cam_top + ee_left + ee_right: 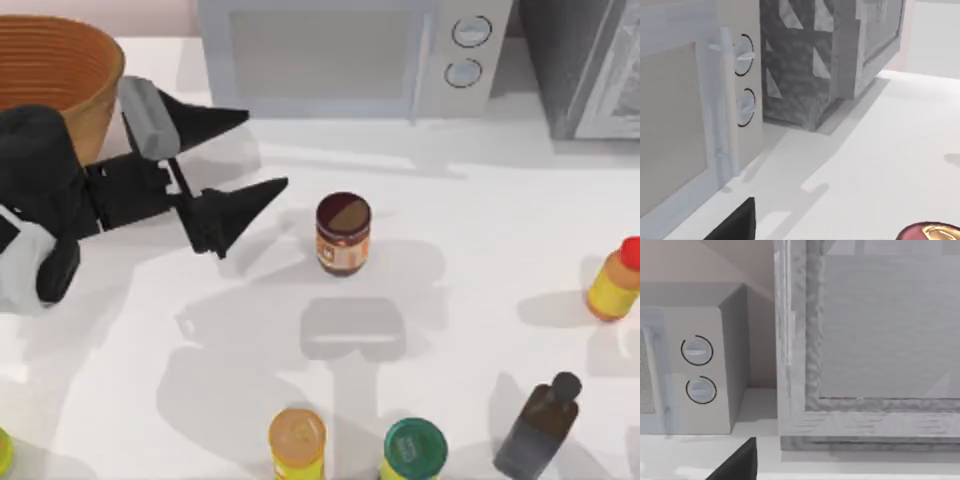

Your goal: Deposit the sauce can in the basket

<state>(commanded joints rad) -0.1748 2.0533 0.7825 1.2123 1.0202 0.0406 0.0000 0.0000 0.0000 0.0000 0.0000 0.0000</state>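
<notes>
- The sauce can (343,234) stands upright on the white table (470,260), near the middle of the top view, not yet held by anything.
- The basket (60,70) sits in the upper left corner of the top view, well apart from the can, and I see nothing inside the part that shows.
- So I judge the task is at its beginning: the grasp, the carry and the drop into the basket are all left to do.
- My left gripper (258,150) is at the left of the top view, between the basket and the can, lying low and pointing toward the right side.
- Its jaws are spread wide; the nearer fingertip is near the can but does not touch it.
- In the left wrist view a red-brown rim shows at the lower right edge; I believe it is the can's top.
- The microwave (345,55) stands at the back, behind the can.
- Of my right gripper I see one dark fingertip in the right wrist view; I cannot tell its jaws.
</notes>
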